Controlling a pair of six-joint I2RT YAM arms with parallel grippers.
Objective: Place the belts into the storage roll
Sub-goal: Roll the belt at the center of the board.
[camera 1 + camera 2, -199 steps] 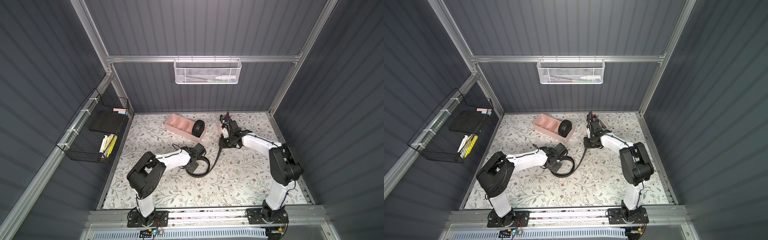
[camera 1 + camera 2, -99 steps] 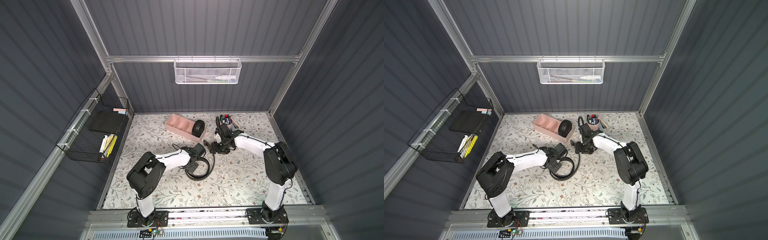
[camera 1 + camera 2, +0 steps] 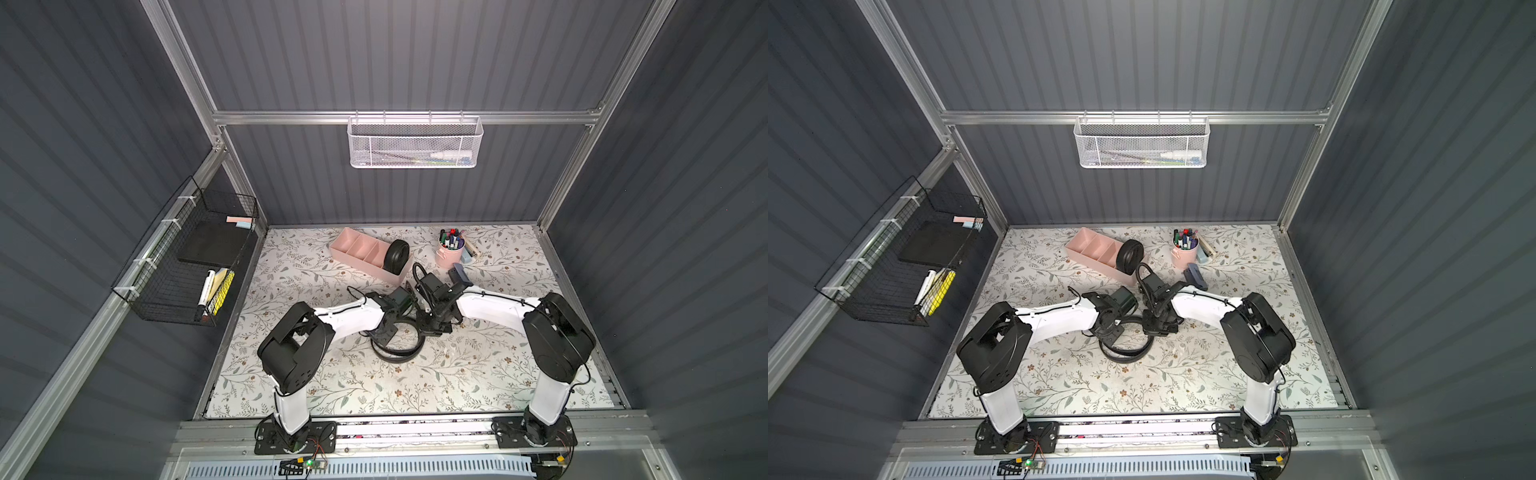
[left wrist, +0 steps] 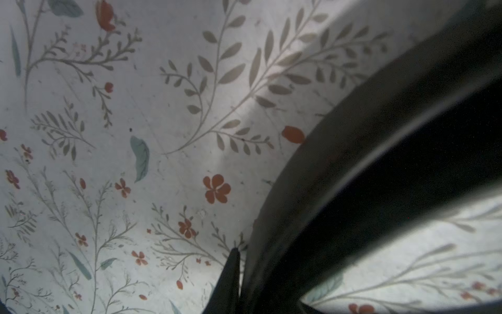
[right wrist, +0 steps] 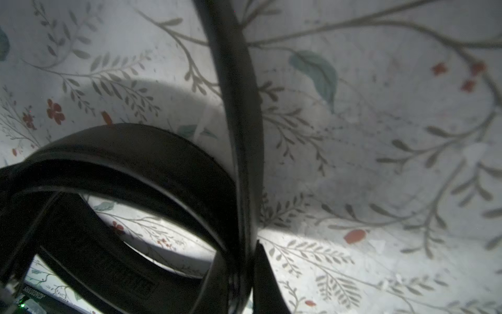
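Right claw point(image 5: 241, 261) clamps loose belt point(image 3: 395, 356) by its tail; left claw point(image 3: 384, 332) sits at its loop, grip unclear. Belt lies on counter point(image 3: 478, 365), robot-side of tray point(image 3: 365, 267); 1 coil point(image 3: 397, 255) stands in tray's end slot. Risk: tail slips, loop springs open, won't fit slot.

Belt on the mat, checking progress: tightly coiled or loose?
Loose: the belt forms a wide ring, with flowered mat showing through its middle.
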